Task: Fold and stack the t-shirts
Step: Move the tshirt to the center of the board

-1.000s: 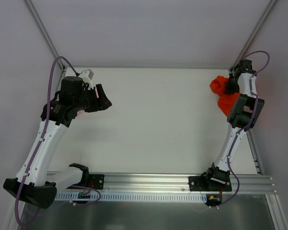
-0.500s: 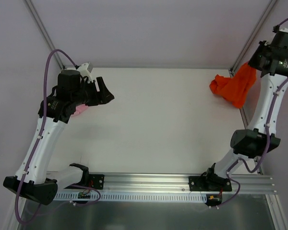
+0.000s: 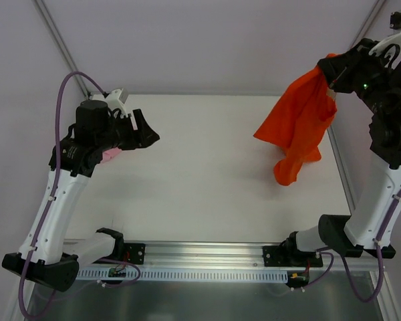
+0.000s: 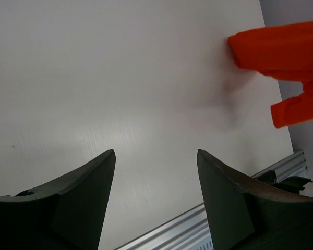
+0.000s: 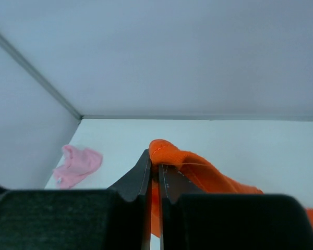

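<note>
T-shirts, count: two, one orange-red and one pink, well apart from each other.

Orange-red t-shirt (image 3: 295,124): in the upper right of the top view, hanging from the right gripper in loose, crumpled folds. Its top corner is pinched and its lowest fold droops toward the right side of the table (image 3: 207,174). Whether that fold touches the surface cannot be told.

Pink t-shirt (image 5: 77,164): a small bunched heap lying on the table. It sits at the left of the right wrist view, near the corner where the table meets the walls. In the top view only a sliver shows at the left, under the left arm (image 3: 60,194).

Grippers, count: two.

Right gripper (image 5: 152,159): its two fingers are pressed together on a fold of the orange-red cloth, raised high at the upper right corner of the top view.

Left gripper (image 4: 156,156): jaws spread wide with nothing between them. It is poised above bare table at the left of the top view and aimed toward the centre. The orange-red cloth shows in the upper right of its wrist view.

Rail (image 3: 207,254): one metal rail along the bottom of the top view, carrying both arm bases.
</note>
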`<state>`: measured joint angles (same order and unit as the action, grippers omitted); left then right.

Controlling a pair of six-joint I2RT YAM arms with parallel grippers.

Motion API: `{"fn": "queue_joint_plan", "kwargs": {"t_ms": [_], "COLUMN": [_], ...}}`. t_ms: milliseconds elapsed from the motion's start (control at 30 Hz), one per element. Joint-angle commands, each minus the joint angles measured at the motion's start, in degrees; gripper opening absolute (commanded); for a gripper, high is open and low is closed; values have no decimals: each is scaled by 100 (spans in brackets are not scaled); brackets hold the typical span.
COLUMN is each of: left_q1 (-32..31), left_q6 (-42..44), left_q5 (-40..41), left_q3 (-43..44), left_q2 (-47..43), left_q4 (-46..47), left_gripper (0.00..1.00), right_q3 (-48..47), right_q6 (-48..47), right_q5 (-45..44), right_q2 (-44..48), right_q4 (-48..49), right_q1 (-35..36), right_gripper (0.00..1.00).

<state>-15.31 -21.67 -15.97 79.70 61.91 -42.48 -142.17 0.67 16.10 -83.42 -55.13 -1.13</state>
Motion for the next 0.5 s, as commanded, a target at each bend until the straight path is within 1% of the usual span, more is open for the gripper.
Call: {"fn": "queue_joint_plan", "kwargs": {"t_ms": [0,67,100,200,233,267,300,333,467], "left_q1": [28,19,28,19,19,19,28,19,19], "left_q6": [23,40,49,93,93,84,75,67,40], "left_q5": [-82,-30,-12,137,181,234,287,322,524], "left_q3": [-34,-34,-25,10,54,72,115,133,204], "left_q2": [-302,-363,-425,-495,-513,-531,-548,-566,-689], "left_q4": [-6,-50,-76,-146,-164,-182,-225,-234,-366], "left_gripper": [65,66,66,66,67,67,67,69,71], "right_q3": [-30,83,93,154,172,137,145,172,321], "right_q6": [469,513,496,426,373,347,277,259,162], "right_q5": [193,52,-62,-545,-764,-870,-1054,-1282,-1574], "right_q2": [62,62,45,-34,-130,-192,-297,-341,-500], "right_q4": [-15,-6,3,12,46,47,38,38,-85], "right_q1": [654,1025,1453,2193,2692,2914,3325,3477,3848], "right_gripper": [1,1,1,1,1,1,1,1,1]}}
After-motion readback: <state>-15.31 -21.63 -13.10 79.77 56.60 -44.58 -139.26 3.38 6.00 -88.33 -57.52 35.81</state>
